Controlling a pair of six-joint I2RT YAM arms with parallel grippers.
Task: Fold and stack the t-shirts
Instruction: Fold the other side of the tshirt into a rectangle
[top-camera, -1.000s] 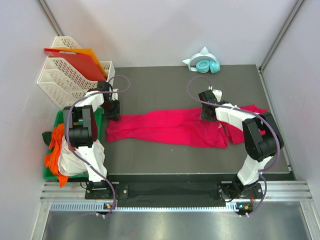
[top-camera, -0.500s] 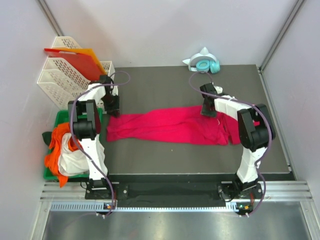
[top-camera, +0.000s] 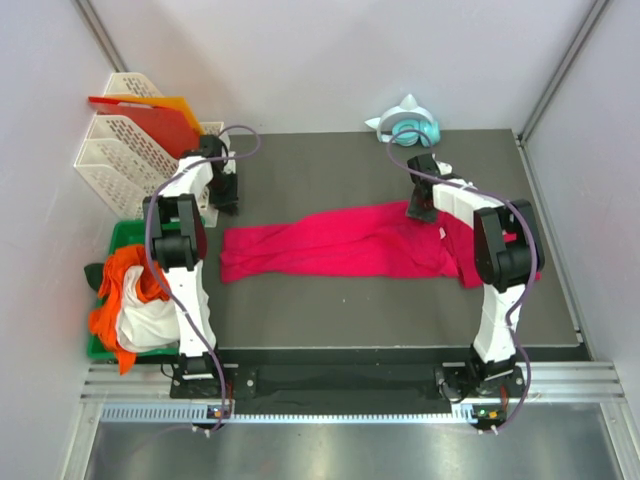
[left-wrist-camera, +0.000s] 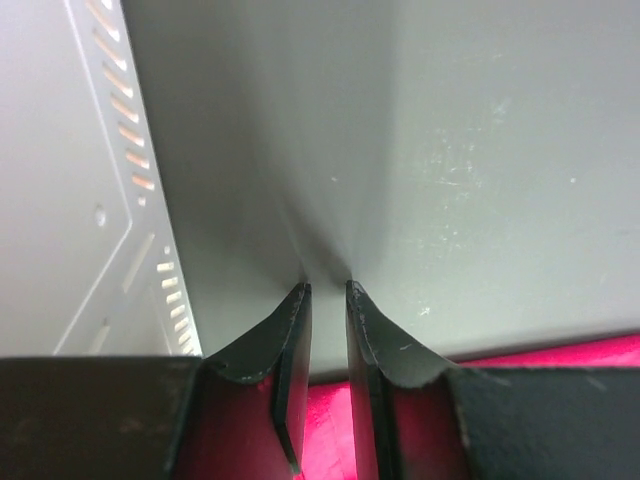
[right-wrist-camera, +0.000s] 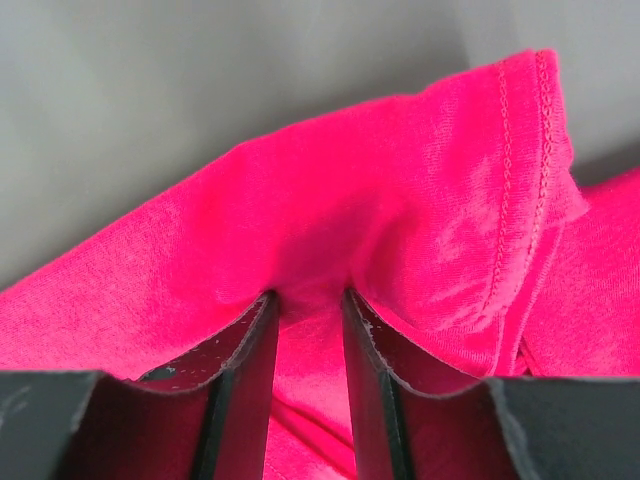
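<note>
L arm: reached far fwd and out to the left, forearm alongside the white trays (top-camera: 120, 160). Left gripper (left-wrist-camera: 328, 288) points down at the grey mat (top-camera: 320, 170), close to the tray wall. Fingers only a thin slit apart. Tips show bare mat between them, and pink cloth shows lower down under and behind the fingers. Can't tell from either view whether any cloth is actually pinched. In top view the left gripper (top-camera: 227, 203) sits just beyond the shirt's left end.

R arm: also stretched fwd, elbow out to the right, wrist angled in toward centre. Right gripper (right-wrist-camera: 308, 293) has its jaws nearly closed on a raised fold of the t-shirt (right-wrist-camera: 330, 190). Cloth tents up around both fingers, with a stitched hem just to the right. Top view puts the right gripper (top-camera: 420, 210) on the shirt's far edge, right-hand part.

T-shirt (top-camera: 330, 250) lies stretched as a long band across mid-mat, roughly left-right, wrinkled, not folded square. Pink cloth carries on past the R forearm toward the mat's right side; can't tell if it's the same shirt.

Other: red-orange sheets (top-camera: 150, 120) on top of the trays. Green bin (top-camera: 125, 235) at left holds orange and white fabric. Teal headphones (top-camera: 410, 128) at the mat's far edge.
</note>
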